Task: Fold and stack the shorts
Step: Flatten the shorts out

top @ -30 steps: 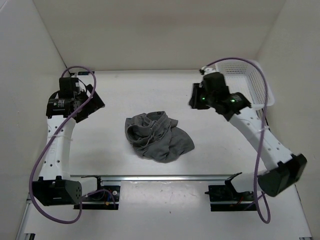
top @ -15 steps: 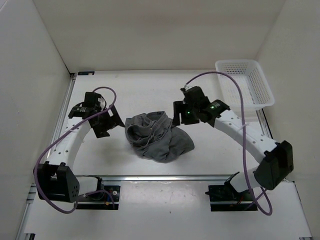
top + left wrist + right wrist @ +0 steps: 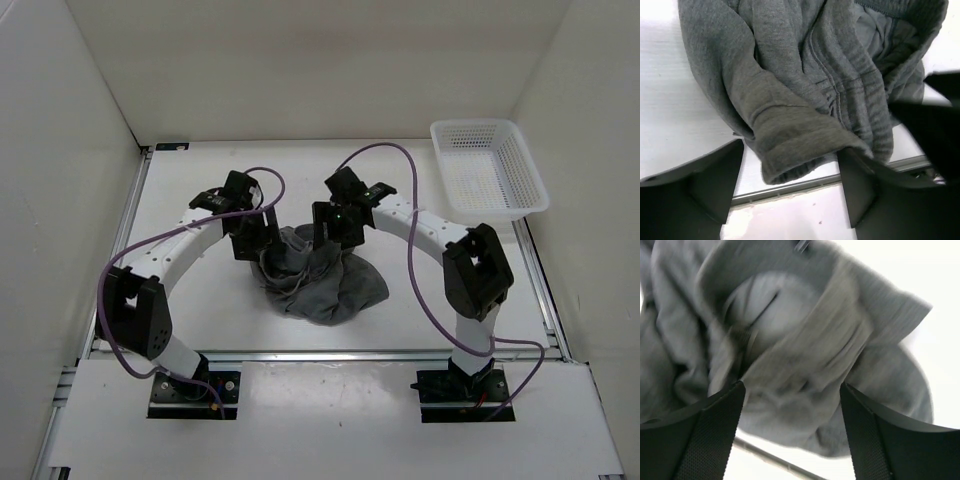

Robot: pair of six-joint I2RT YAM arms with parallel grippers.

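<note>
The dark grey shorts (image 3: 325, 280) lie crumpled in a heap in the middle of the table. My left gripper (image 3: 252, 238) is at the heap's upper left edge. In the left wrist view it (image 3: 790, 182) is open, its fingers (image 3: 715, 182) on either side of a rolled hem (image 3: 790, 150), the right finger touching cloth. My right gripper (image 3: 333, 228) is over the heap's upper middle. In the blurred right wrist view it (image 3: 792, 432) is open, with the shorts (image 3: 800, 365) bunched between and beyond its fingers (image 3: 872, 435). No drawstring shows.
A white mesh basket (image 3: 489, 170) stands at the back right of the table. White walls close in the table on three sides. A metal rail (image 3: 320, 353) runs along the near edge, in front of the arm bases.
Both arms have swung inward from the table's sides and come down onto the shorts. The right jaws have opened. The left jaws have narrowed somewhat.
</note>
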